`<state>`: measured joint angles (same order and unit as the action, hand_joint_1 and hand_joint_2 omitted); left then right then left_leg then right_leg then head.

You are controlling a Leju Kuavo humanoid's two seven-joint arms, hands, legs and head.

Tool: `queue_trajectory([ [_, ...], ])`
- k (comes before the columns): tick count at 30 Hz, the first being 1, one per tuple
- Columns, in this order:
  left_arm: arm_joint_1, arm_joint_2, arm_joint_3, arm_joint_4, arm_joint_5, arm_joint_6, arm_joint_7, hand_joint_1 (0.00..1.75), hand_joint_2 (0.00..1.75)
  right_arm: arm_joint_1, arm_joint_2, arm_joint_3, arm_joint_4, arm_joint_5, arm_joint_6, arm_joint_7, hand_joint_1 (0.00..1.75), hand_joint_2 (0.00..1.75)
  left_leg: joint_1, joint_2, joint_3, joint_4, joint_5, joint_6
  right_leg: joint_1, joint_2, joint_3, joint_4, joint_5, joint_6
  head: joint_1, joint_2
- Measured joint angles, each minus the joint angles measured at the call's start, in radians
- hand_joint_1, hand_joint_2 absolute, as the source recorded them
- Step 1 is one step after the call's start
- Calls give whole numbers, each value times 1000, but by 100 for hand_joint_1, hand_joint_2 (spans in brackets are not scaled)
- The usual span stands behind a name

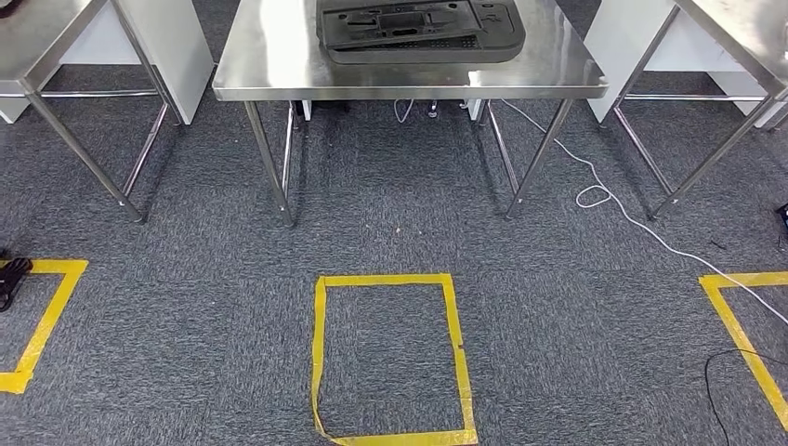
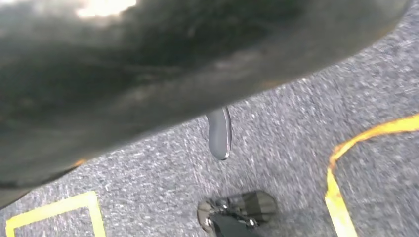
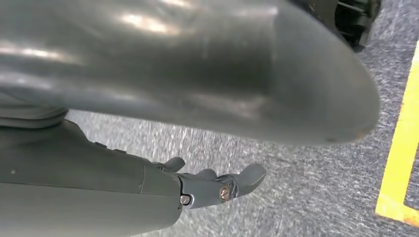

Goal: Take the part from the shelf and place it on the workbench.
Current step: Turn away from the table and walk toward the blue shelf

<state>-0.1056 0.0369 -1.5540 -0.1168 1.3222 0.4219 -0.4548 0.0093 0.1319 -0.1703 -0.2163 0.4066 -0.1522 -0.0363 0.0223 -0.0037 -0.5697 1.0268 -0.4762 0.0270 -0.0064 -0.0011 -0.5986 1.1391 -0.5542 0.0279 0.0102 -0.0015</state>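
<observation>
Your right hand (image 3: 217, 185) hangs over carpet (image 3: 306, 177), fingers straight, holding nothing. Left hand (image 2: 220, 133): only fingertip visible, grasp state unclear. Part (image 1: 420, 30) lies on workbench (image 1: 279, 65).

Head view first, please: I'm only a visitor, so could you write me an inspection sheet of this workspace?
Surface: steel workbench, bare metal around the part.
Job's things: dark part lies flat on the workbench, cut off by the picture's top edge.
Clutter: small dark thing on the floor at the left; I cannot tell what it is.
Hands: right hand holds nothing, fingers stretched out above the carpet; left hand shows one finger, grip unclear.
Cables: white cable and black cable on the floor, right.
Surroundings: grey carpet, yellow tape squares, steel side tables.
</observation>
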Motion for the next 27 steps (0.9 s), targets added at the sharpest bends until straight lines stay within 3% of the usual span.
queue_trajectory([
  [2,0,0,0,0,-3,0,2,0,0,-4,2,-12,4,-7,0,-3,0,0,-2,1,-12,0,7,5,-4,0,-60,129,-47,1,1,0],
  [3,0,0,0,0,-4,0,2,0,0,-5,3,-17,6,-10,0,-4,0,0,-2,1,-17,0,10,5,-5,0,-71,155,-53,6,1,0],
  [4,0,0,0,0,-5,0,3,0,0,-5,3,-22,8,-12,0,-3,0,0,-2,1,-19,1,14,4,-6,0,-60,140,-42,14,1,0],
  [6,0,0,0,0,-7,0,3,0,0,-8,3,-29,10,-15,-1,1,0,0,-1,0,-21,0,19,-2,-7,0,17,3,9,29,2,0],
  [8,0,-1,-1,0,-7,1,3,0,0,-14,4,-36,11,-19,-3,9,0,0,-5,1,-23,1,24,-11,-4,0,80,-122,47,27,1,0],
  [9,0,0,-1,0,-8,2,3,0,0,-16,4,-40,11,-21,-5,13,0,0,-8,1,-24,2,22,-12,-3,0,90,-149,55,23,1,0],
  [12,0,1,-1,0,-5,7,3,0,0,-15,5,-51,13,-27,-19,23,0,0,-10,1,-25,0,25,2,1,1,87,-154,61,16,0,0],
  [13,0,1,-1,0,-4,9,3,0,0,-15,5,-55,13,-29,-25,24,0,0,-9,1,-24,-2,30,2,3,0,86,-154,63,14,0,0],
  [18,0,1,-1,0,3,14,3,0,0,-16,6,-72,16,-37,-37,26,0,0,-5,1,-24,-12,43,-17,7,0,81,-152,67,6,0,0],
  [27,0,1,-1,0,10,18,3,0,0,-16,7,-78,18,-34,-40,27,0,0,-6,1,-27,-13,43,-24,6,0,78,-151,67,6,0,0],
])
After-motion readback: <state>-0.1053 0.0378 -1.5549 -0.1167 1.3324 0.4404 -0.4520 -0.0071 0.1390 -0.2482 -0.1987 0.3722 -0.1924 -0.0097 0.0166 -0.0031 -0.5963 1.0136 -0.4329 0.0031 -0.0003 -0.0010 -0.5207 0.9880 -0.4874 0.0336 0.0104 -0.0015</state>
